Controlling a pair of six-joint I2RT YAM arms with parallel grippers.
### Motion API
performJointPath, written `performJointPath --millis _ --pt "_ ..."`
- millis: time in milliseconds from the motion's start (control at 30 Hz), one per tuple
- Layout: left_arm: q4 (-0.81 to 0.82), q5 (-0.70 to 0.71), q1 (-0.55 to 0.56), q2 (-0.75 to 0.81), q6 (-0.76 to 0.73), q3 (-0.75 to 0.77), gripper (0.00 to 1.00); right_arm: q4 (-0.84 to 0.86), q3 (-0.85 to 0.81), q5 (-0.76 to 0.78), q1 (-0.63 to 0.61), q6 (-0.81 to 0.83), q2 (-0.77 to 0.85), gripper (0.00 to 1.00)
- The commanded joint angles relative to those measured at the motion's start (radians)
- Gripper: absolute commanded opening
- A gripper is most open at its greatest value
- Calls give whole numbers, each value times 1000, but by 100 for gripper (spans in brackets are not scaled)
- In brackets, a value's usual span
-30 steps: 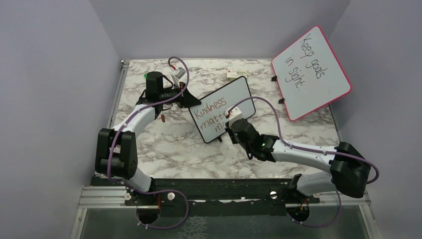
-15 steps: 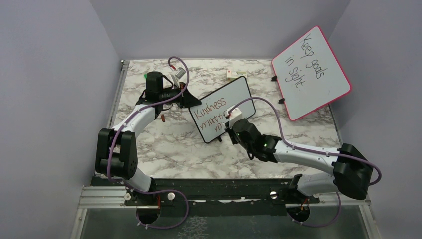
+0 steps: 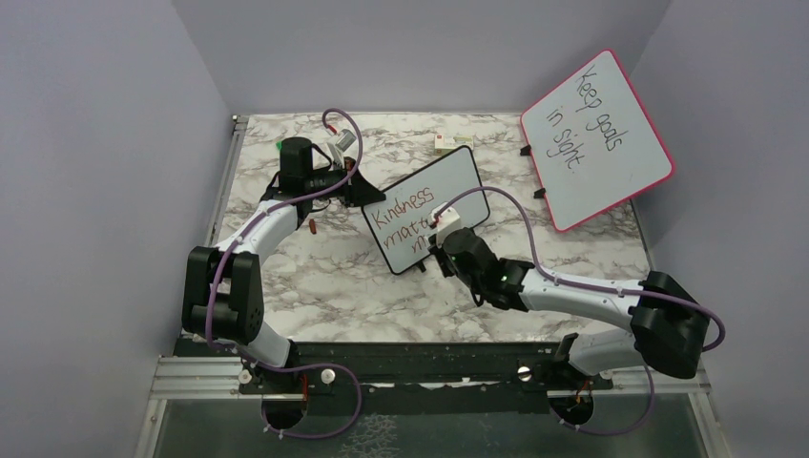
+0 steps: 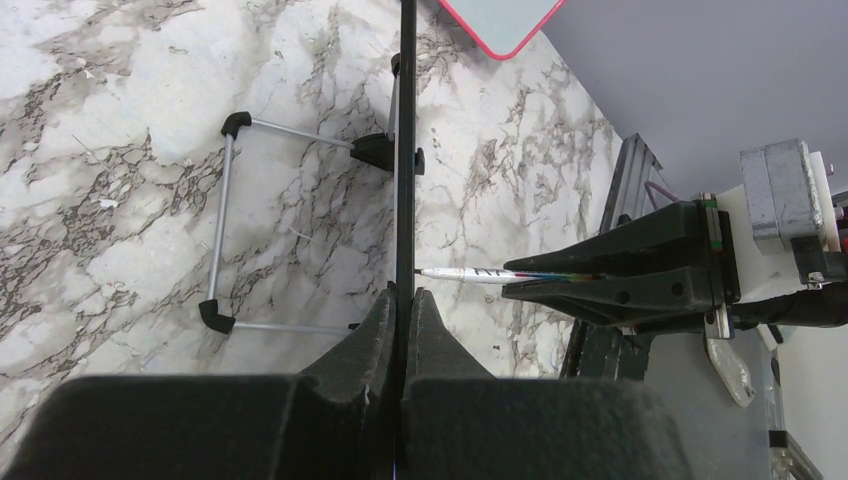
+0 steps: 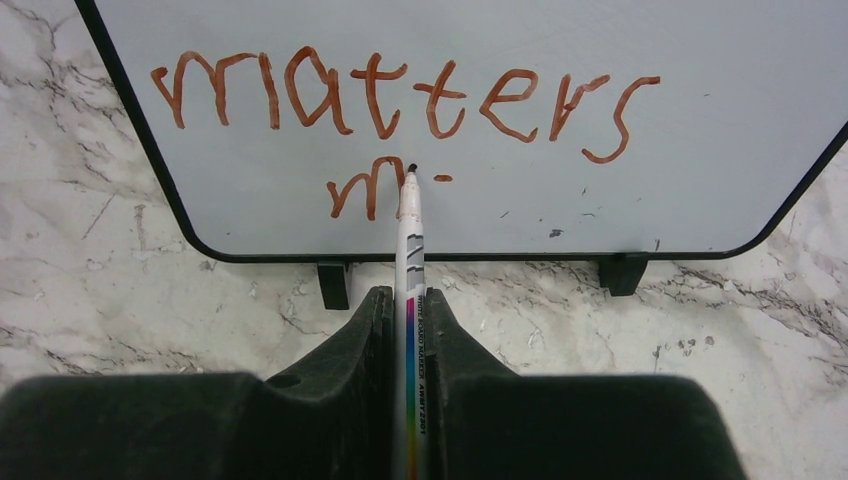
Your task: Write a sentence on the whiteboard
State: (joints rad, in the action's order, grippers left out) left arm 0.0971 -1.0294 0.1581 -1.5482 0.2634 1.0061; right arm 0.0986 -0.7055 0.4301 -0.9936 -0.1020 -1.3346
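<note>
Whiteboard is being clamped by left gripper; marker, pinched by right gripper, is being held at third line of sentence.

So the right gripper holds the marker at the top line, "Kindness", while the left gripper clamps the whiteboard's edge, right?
No: the right wrist view shows the right gripper holding the marker at the bottom line, by the "m" under "matters". The left gripper does clamp the whiteboard edge.
</note>
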Motion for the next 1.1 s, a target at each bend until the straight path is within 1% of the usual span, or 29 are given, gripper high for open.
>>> performJointPath --millis 0,367,800,1067 --pt "-76 28 1 5 -27 -1 0 -6 -13 0 1 7 -28 1" --pt "-76 28 0 5 -26 -1 0 -75 18 -1 1 -19 -22 1" --pt "-76 26 0 4 -27 0 0 -72 15 45 4 -7 -26 1" --pt "-76 25 0 2 -27 0 0 -79 10 44 8 0 -25 1"
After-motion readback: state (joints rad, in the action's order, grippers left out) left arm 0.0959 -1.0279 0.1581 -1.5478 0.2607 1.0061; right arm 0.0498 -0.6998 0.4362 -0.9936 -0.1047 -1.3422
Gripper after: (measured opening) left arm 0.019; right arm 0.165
